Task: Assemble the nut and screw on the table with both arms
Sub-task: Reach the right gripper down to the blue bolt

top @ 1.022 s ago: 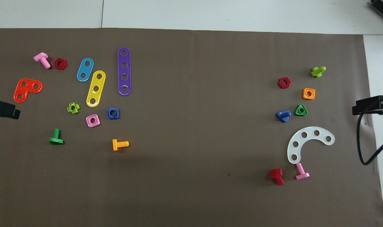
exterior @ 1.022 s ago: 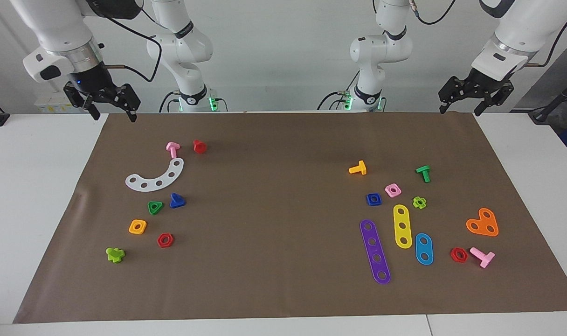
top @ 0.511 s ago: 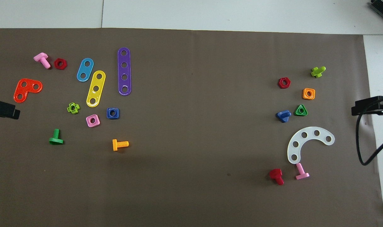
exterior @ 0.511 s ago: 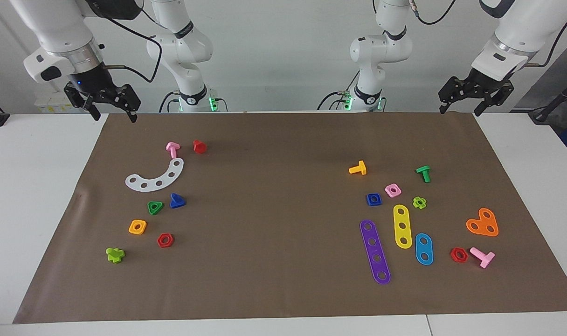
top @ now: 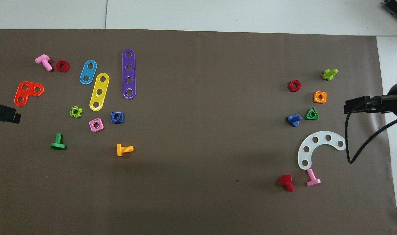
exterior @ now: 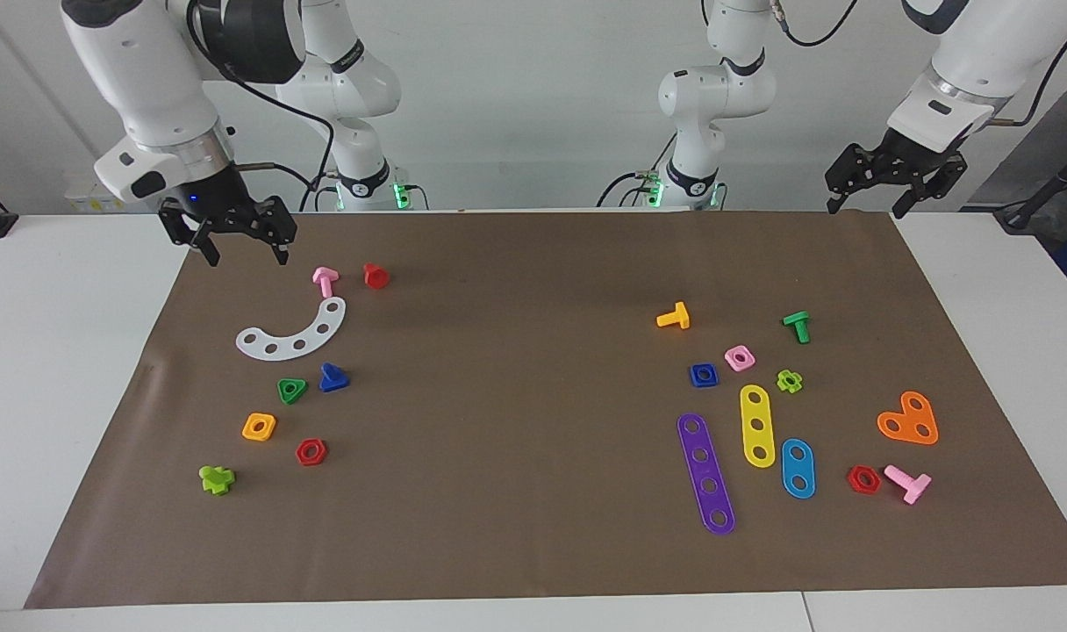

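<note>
The blue square nut (exterior: 703, 375) (top: 117, 117) lies flat on the brown mat (exterior: 533, 439) toward the left arm's end, beside a pink square nut (exterior: 740, 357). The blue screw (exterior: 332, 377) (top: 293, 119), with its triangular head, lies toward the right arm's end next to a green triangular nut (exterior: 292, 390). My right gripper (exterior: 247, 257) (top: 358, 106) hangs open and empty over the mat's right side, close to the green triangular nut. My left gripper (exterior: 865, 211) (top: 4, 112) waits open and empty above the mat's edge.
Around the screw lie a white curved strip (exterior: 293, 333), a red bolt (exterior: 375, 276), orange and red nuts and a lime piece (exterior: 217, 478). Around the nut lie purple (exterior: 706, 472), yellow and blue strips, an orange bolt (exterior: 674, 316), a green bolt and an orange plate (exterior: 909, 420).
My right gripper has swung in from the table's edge over the mat and come lower, toward the blue screw. The left arm and all the parts have stayed put.
</note>
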